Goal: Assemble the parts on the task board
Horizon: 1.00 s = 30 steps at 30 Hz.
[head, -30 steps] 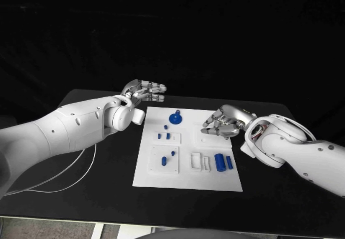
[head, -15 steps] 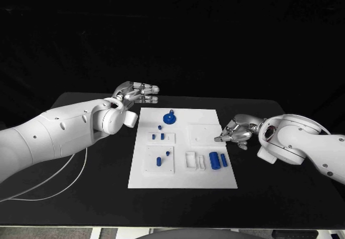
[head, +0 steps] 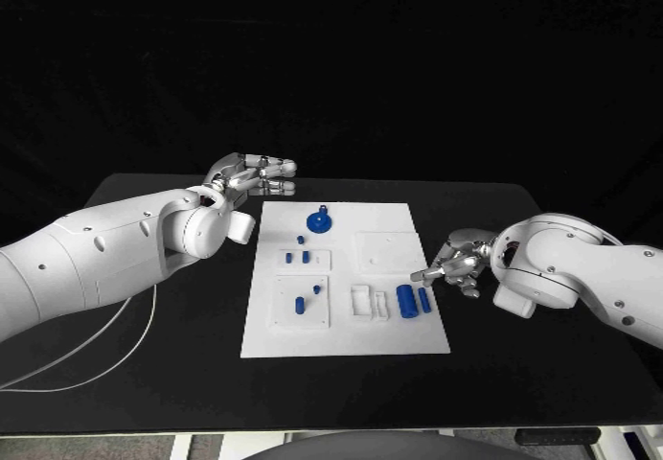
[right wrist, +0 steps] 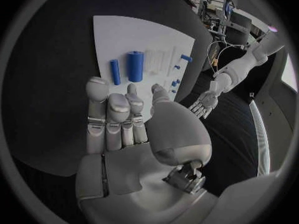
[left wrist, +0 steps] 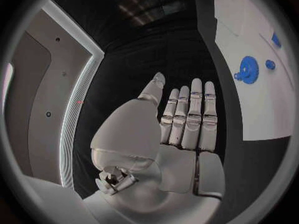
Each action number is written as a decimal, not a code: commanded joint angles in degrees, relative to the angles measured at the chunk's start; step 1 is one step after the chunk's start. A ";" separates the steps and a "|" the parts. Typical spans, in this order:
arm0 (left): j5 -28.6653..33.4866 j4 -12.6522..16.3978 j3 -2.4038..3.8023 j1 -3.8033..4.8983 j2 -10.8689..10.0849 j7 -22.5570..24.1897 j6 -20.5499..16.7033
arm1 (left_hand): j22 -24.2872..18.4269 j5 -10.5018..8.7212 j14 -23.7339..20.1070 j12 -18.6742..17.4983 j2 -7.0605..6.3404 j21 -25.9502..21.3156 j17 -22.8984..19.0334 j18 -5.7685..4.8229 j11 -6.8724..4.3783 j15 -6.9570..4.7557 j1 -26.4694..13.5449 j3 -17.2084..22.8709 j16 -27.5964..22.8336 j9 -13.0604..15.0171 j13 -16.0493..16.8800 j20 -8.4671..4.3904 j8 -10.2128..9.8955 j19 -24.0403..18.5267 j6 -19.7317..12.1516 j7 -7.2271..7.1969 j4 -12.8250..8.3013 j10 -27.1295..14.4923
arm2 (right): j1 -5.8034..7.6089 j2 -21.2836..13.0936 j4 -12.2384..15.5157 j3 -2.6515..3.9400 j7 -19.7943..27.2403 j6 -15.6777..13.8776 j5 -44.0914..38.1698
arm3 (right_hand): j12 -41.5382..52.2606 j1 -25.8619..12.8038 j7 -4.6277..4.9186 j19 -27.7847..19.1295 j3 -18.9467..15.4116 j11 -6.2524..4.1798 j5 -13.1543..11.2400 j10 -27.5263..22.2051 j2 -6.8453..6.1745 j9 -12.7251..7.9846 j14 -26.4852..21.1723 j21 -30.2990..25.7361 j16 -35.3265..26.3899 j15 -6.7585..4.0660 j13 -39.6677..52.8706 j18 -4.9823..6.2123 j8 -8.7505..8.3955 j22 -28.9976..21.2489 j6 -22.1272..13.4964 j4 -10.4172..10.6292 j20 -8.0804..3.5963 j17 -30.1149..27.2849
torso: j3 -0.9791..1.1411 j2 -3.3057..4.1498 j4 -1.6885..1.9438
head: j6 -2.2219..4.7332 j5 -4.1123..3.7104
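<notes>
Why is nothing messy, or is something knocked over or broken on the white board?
Nothing stands out. The small blue parts lie or stand neatly on the white task board. The left hand and right hand, both silver, hold nothing.

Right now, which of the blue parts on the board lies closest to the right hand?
The thin blue rod at the board's right edge, lying flat beside the thicker blue cylinder. It is the outermost piece, just off the right hand; the other parts sit further left.
</notes>
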 commanded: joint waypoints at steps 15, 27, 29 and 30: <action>1.46 0.97 0.04 0.07 0.08 0.55 1.67 | -0.47 -2.61 -0.66 0.08 -2.61 -0.48 0.22 0.22 0.27 0.26 -2.77 -4.10 -0.21 0.07 0.05 0.42 0.05 -0.36 -1.21 0.00 6.21 -0.60 | 0.04 2.85 -1.26 -1.96 -5.25 5.73 -5.65 | 0.81 -1.44 1.18 2.45 0.59 0.71 -4.02 0.50 -2.15 -2.95 0.25 -0.17 0.79 0.56 1.64 -0.21 -0.36 1.42 -3.24 0.70 0.56 0.84 | -0.02 -0.04 0.06 | -0.73 -0.29; 1.47 1.03 0.03 0.07 0.06 0.74 1.70 | -0.51 -0.48 -1.31 0.06 -2.93 -0.51 0.15 0.30 0.32 0.45 -3.64 -4.11 -0.24 0.07 0.05 0.56 0.02 -0.47 -1.81 -0.06 6.67 -0.59 | 0.05 4.97 -1.84 -3.47 -5.20 5.01 -9.30 | 1.51 -1.03 1.00 2.56 2.38 0.59 -4.36 0.70 -4.06 -3.01 0.30 -0.12 1.18 0.51 2.19 -0.31 -0.34 2.28 -2.61 1.61 0.50 1.29 | -0.06 -0.03 0.02 | -0.75 0.07; 1.47 1.06 0.03 0.07 0.06 0.73 1.74 | -0.53 -0.47 -1.34 0.04 -2.96 -0.51 0.17 0.33 0.34 0.47 -3.66 -3.99 -0.24 0.06 0.04 0.58 0.03 -0.51 -1.79 0.02 6.74 -0.64 | 0.05 5.30 -2.05 -3.76 -5.20 4.92 -10.01 | 1.50 -0.97 0.98 2.56 2.51 0.59 -4.34 0.69 -3.98 -2.98 0.29 -0.12 1.15 0.50 2.20 -0.31 -0.33 2.34 -2.53 1.65 0.50 1.28 | -0.06 -0.04 -0.02 | -0.77 0.14; 1.47 1.10 0.03 0.07 0.05 0.76 1.83 | -0.53 -0.47 -1.34 0.04 -2.96 -0.51 0.17 0.33 0.34 0.47 -3.66 -3.99 -0.24 0.06 0.04 0.58 0.03 -0.51 -1.79 0.02 6.74 -0.64 | 0.05 5.57 -2.17 -4.04 -5.20 4.75 -10.53 | 1.50 -0.97 0.98 2.56 2.51 0.59 -4.34 0.69 -3.98 -2.98 0.29 -0.12 1.15 0.50 2.20 -0.31 -0.33 2.34 -2.53 1.65 0.50 1.28 | -0.05 -0.06 -0.04 | -0.80 0.29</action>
